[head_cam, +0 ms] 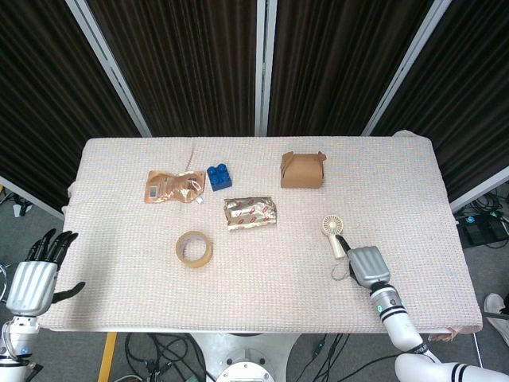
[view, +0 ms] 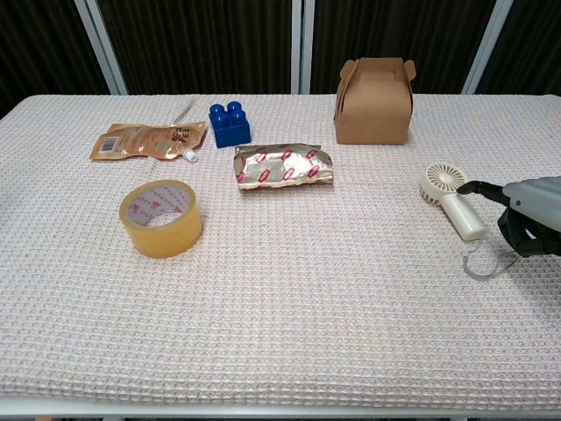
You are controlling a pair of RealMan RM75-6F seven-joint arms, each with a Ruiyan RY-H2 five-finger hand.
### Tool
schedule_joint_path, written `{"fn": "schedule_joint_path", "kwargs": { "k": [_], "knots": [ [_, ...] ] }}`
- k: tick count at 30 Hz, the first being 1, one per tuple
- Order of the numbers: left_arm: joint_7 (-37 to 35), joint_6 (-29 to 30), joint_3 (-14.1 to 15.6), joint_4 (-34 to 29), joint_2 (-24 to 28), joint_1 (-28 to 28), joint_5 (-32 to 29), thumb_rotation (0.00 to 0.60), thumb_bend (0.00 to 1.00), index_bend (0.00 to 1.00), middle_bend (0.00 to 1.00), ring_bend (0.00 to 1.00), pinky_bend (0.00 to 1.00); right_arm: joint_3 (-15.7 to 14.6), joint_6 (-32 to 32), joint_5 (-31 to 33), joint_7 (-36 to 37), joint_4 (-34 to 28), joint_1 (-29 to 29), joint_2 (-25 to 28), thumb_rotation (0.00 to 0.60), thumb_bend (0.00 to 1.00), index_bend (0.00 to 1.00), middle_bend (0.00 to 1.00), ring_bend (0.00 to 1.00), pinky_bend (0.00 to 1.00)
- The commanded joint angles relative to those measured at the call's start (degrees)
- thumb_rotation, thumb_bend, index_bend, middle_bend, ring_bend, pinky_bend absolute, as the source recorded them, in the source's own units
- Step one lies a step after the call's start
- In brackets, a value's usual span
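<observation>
A small white hand-held fan (head_cam: 332,231) (view: 451,195) lies on the right part of the table, its grey wrist loop (view: 478,263) trailing toward the front edge. My right hand (head_cam: 366,267) (view: 530,215) sits just right of the fan's handle. Its index finger reaches to the handle and its other fingers curve down by the loop, gripping nothing that I can see. My left hand (head_cam: 36,278) hangs off the table's front left corner, fingers spread and empty; it shows in the head view only.
A roll of tape (head_cam: 194,249) (view: 161,217) stands left of centre. Behind it lie a foil packet (head_cam: 250,212), a blue brick (head_cam: 219,176) and a brown pouch (head_cam: 173,187). A brown carton (head_cam: 302,169) (view: 373,103) stands behind the fan.
</observation>
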Motion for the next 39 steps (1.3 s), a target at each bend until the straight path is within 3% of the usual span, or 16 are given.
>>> {"fn": "schedule_joint_path", "kwargs": {
  "k": [1, 30, 39],
  "knots": [
    [0.1, 0.0, 0.0, 0.0, 0.0, 0.0, 0.0, 0.600, 0.00, 0.12, 0.12, 0.05, 0.17, -0.2, 0.0, 0.2, -0.1, 0.0, 0.1, 0.0, 0.600, 1.00, 0.00, 0.87, 0.83, 0.74],
    [0.3, -0.1, 0.0, -0.2, 0.2, -0.1, 0.0, 0.600, 0.00, 0.12, 0.12, 0.05, 0.17, -1.4, -1.8, 2.5, 3.4, 1.4, 1.2, -0.1, 0.600, 1.00, 0.00, 0.87, 0.83, 0.74],
    [0.5, 0.3, -0.1, -0.6, 0.5, -0.1, 0.2, 0.600, 0.00, 0.12, 0.12, 0.05, 0.17, 0.3, 6.6, -4.5, 6.4, -4.9, -0.5, 5.1, 0.600, 1.00, 0.00, 0.87, 0.83, 0.74]
  ]
}}
